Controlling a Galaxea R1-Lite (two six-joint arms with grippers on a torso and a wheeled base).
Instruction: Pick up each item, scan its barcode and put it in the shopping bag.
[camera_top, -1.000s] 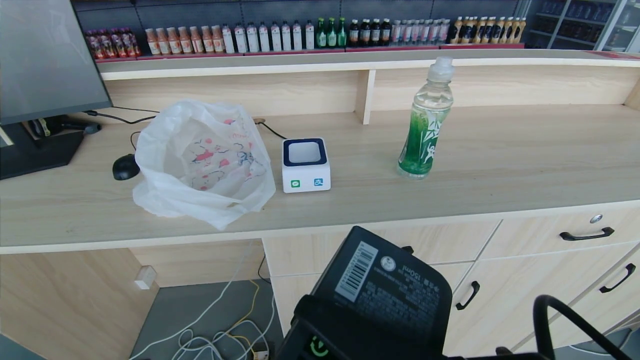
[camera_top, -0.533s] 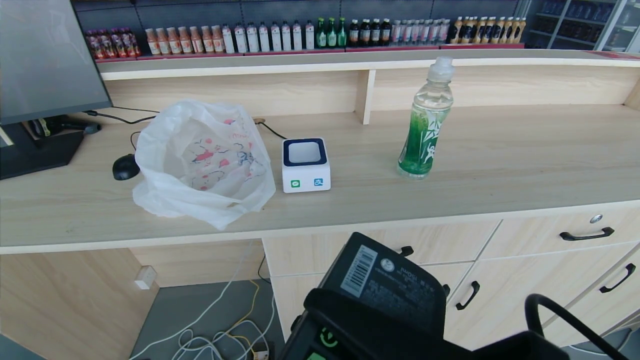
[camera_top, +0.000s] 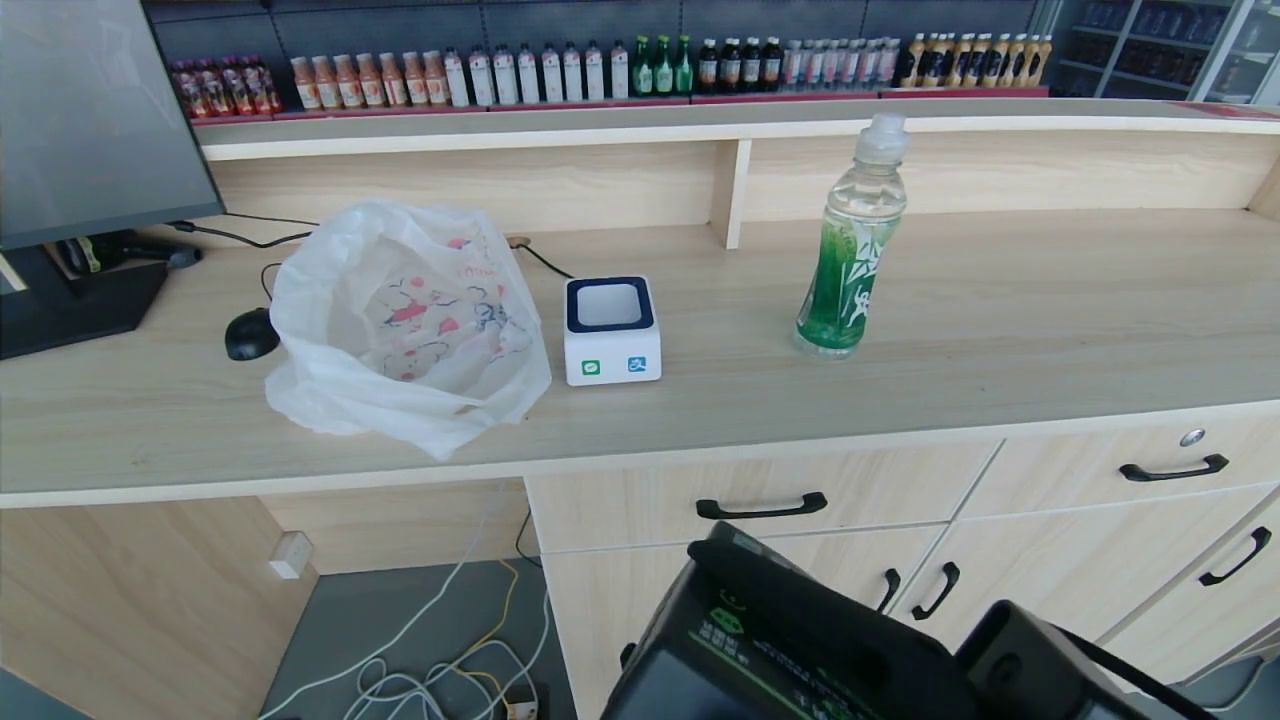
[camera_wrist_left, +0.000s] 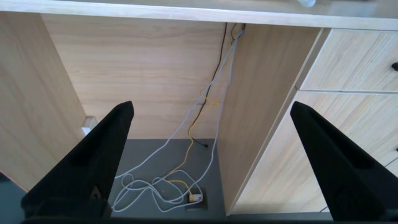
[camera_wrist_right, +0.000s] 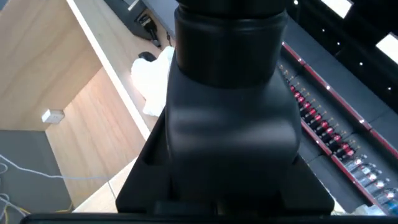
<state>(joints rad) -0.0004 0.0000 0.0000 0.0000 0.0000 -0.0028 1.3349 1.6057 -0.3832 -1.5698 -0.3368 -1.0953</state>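
1. We're holding the black container (camera_top: 790, 650) in the right gripper (camera_top: 965, 665), out in front of the counter (camera_top: 1000, 330) and higher than its top. The jaws are mostly tucked behind it, but it's hanging in the air, so we're reading them as pinching it.
2. The step we're working on looks like the scan. The scanner (camera_top: 611, 330) is sitting about mid-counter, window facing up, with the shopping bag (camera_top: 405, 320) just beside it toward the counter's left end.
3. The face we're showing the head camera is carrying green print, so the barcode is probably on another side. We're thinking the wrist needs rolling until the code side is facing down at the window.
4. We're wanting to stay clear of the front edge as we travel in. Going in too low risks clipping the edge.
5. We're suggesting a slow, flat pass just above the window rather than touching the scanner. It's a light box and would likely slide.
6. The left gripper (camera_wrist_left: 211, 109) is in front of the counter, about level with its top, with its jaws spread wide and nothing in them, so it's out of the way.
7. The green bottle (camera_top: 850, 240) is standing upright toward the counter's right side, well apart from the scanner, so it's not crowding our path.
8. The bag's mouth is lying open and floppy, so we're planning on releasing low inside it.
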